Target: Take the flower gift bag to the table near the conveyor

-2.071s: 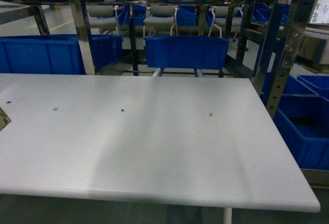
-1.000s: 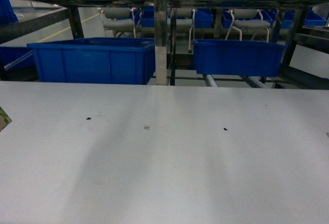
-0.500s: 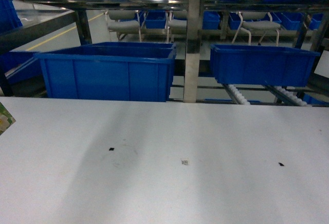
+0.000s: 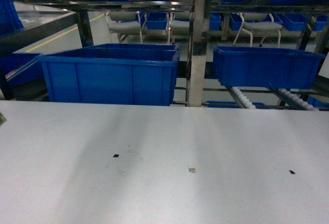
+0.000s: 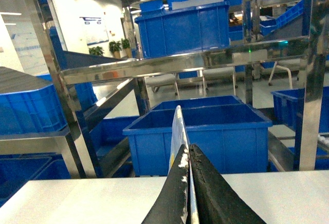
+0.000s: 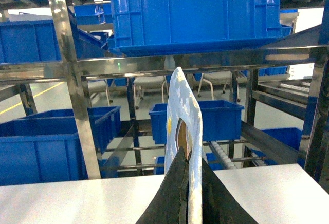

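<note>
Ahead in the head view, the white counter [image 4: 164,172] lies bare before the conveyor [image 4: 247,99] at 1 o'clock. Left wrist: my left hand [image 5: 189,183] pinches the flower gift bag's [image 5: 178,131] edge. Right wrist: my right hand [image 6: 186,183] clamps its handle, probably sharing the load.

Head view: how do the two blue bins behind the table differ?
The left blue bin looks larger and taller than the right blue bin. The left bin's base is hidden behind the table edge; the right bin sits on the conveyor, whose white rollers show beneath it. Both are the same blue plastic with a rimmed top, open side up.
</note>
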